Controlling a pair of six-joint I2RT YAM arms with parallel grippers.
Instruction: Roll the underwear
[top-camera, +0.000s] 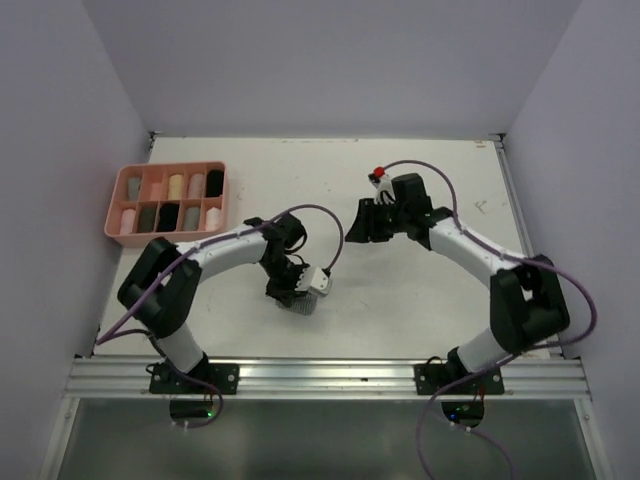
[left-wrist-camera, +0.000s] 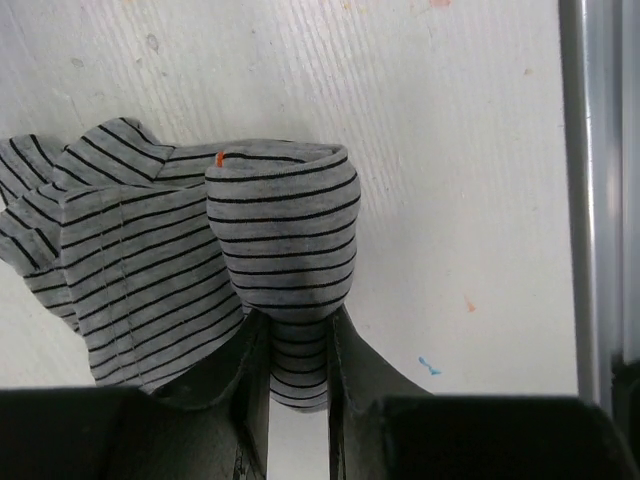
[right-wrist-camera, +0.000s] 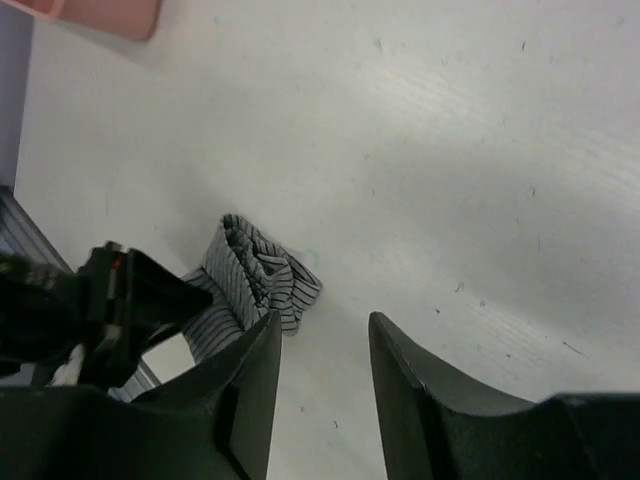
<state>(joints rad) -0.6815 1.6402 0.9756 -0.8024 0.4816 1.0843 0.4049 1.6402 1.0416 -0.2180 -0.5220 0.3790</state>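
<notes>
A grey striped underwear lies partly rolled on the white table, with a small orange tag on the roll's far edge. My left gripper is shut on the near end of the roll. From above, the same garment shows just under the left gripper, near the table's front middle. My right gripper hangs open above the table's centre, apart from the cloth, with nothing between its fingers. In the right wrist view the underwear lies beyond the open right gripper, to the left of its left finger.
A pink tray with compartments stands at the back left, holding several rolled garments; its corner also shows in the right wrist view. An aluminium rail runs along the table's near edge, and it appears as a rail close to the roll.
</notes>
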